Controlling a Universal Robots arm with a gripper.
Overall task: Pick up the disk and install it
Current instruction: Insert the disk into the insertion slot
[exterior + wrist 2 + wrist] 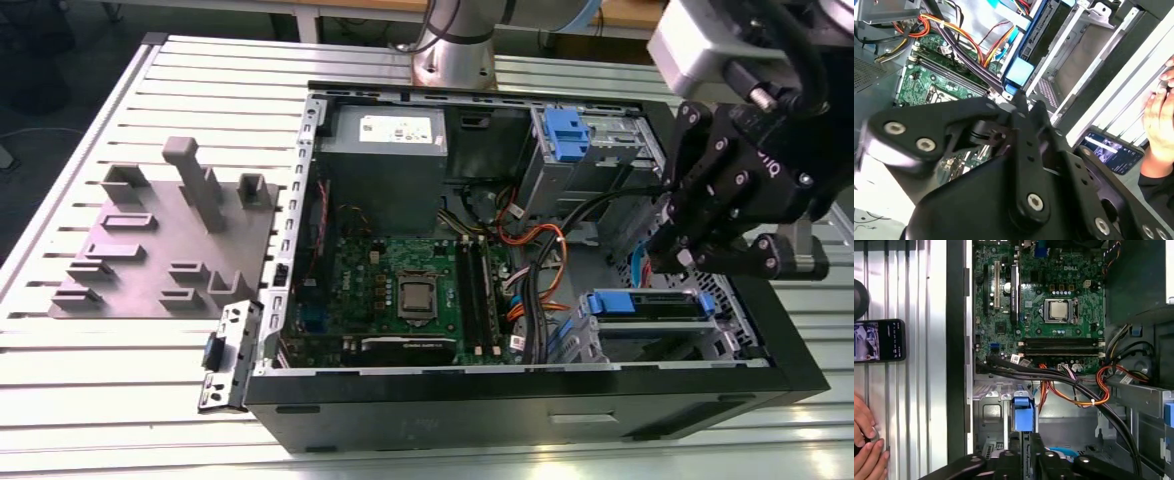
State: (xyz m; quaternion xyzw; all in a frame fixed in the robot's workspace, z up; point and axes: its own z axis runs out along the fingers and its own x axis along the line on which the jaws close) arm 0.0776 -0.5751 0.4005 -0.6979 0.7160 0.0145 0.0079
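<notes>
The disk (654, 305), silver-grey with a blue bracket, sits in the drive cage at the near corner of the open computer case (534, 385), on the exterior view's right. In both wrist views its blue bracket tab (1019, 72) (1022, 415) lies just beyond my fingertips. My black gripper (663, 268) hangs directly over the disk, a little above it. Its fingers are partly open and closing, and I see nothing held between them.
A motherboard (400, 290) and orange and black cables (534, 250) fill the case beside the cage. Another blue bracket (566, 135) sits in the far bay. A grey fixture block (160, 240) stands on the slatted table. A person's hand (1159, 115) and a phone (879, 340) lie beside the case.
</notes>
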